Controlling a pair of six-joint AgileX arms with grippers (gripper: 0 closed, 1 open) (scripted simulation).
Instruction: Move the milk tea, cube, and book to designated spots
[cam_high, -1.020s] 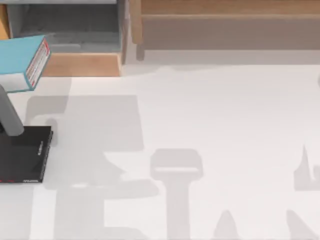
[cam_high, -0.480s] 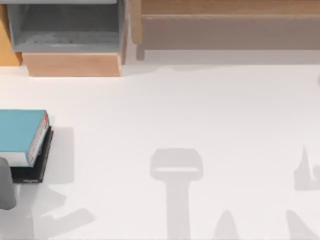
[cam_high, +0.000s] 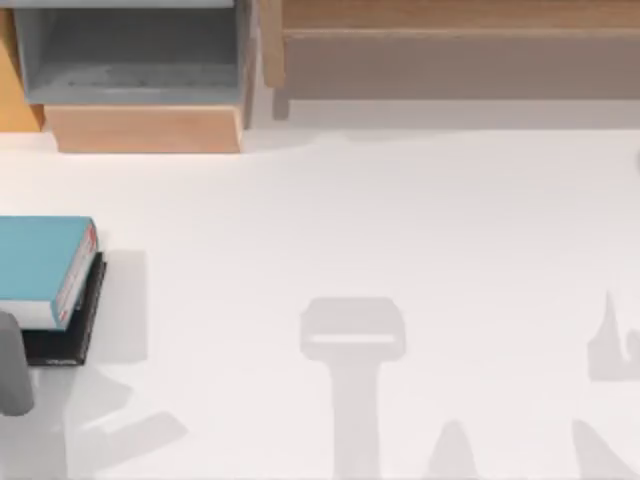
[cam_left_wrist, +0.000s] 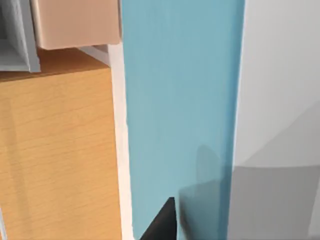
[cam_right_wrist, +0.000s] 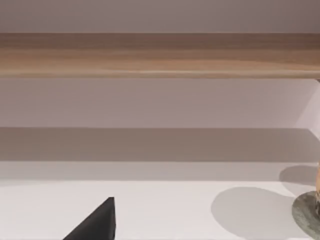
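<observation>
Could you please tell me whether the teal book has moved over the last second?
Yes: the teal book dropped from beside the wooden cabinet onto the black book.

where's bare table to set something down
Free: the white table from the teal-blue book rightward, up to the wooden shelf at the back. Crowded: the left edge, where that book lies on the black book near the grey cubby.

A black book (cam_high: 62, 340) lies flat near a grey-lined wooden cabinet (cam_high: 140, 75).

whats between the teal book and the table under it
A flat black book lies between them: in the top view the teal book rests on it, at the table's left edge.
</observation>
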